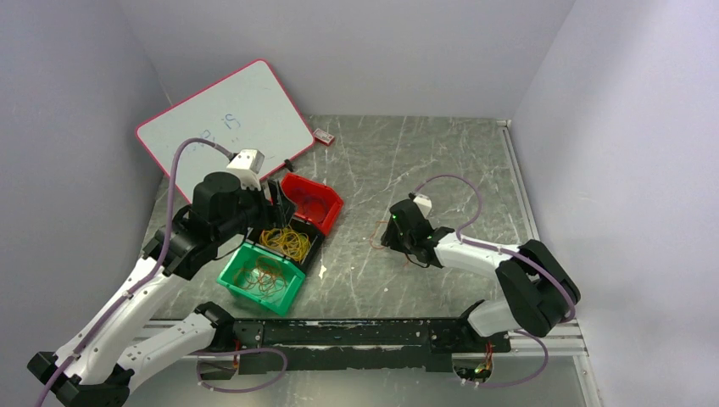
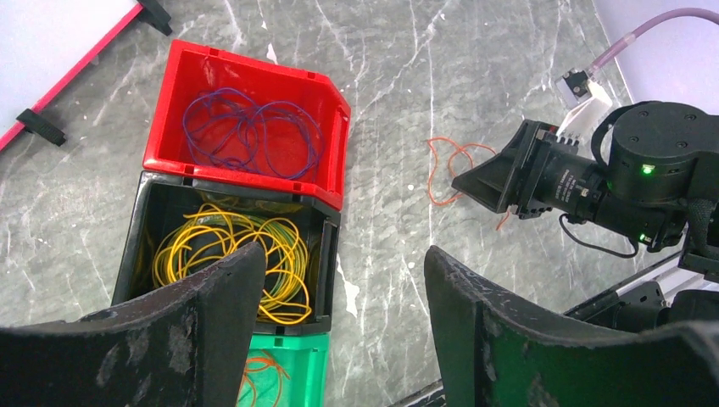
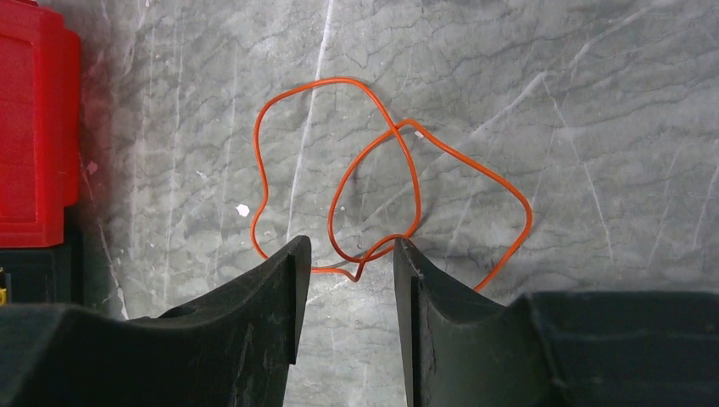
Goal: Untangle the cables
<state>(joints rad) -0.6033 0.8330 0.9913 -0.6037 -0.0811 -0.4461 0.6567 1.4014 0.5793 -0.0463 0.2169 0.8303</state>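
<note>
Up close on the right wrist camera, two orange cable loops (image 3: 381,195) lie flat on the grey marbled table (image 3: 593,102), crossing each other near the top. The right gripper (image 3: 348,250) is down over their near edge, fingers apart, and a small kink of the cable sits in the gap with neither tip pinching it. The overhead view barely shows that thin wire; it gives the layout instead. The loops sit mid-table just left of the right gripper, with bare surface between them and the three bins, and more bare surface running back to the far wall and out to the metal rail along the right edge. A whiteboard (image 1: 229,114) leans in the far left corner. Now the left wrist camera, which looks down into the bins. The red bin (image 2: 254,64) holds purple-blue loops (image 2: 254,127). The black bin (image 2: 131,246) touching it is full of yellow loops (image 2: 254,246). Just a corner of the green bin (image 2: 305,369) peeks in below, and from overhead its orange loops (image 1: 264,278) show clearly. The left gripper (image 2: 343,267) hangs above the black bin with fingers spread wide and nothing between them. This same camera catches the right arm's wrist side-on, nose pointing at the orange loops on the table.
</note>
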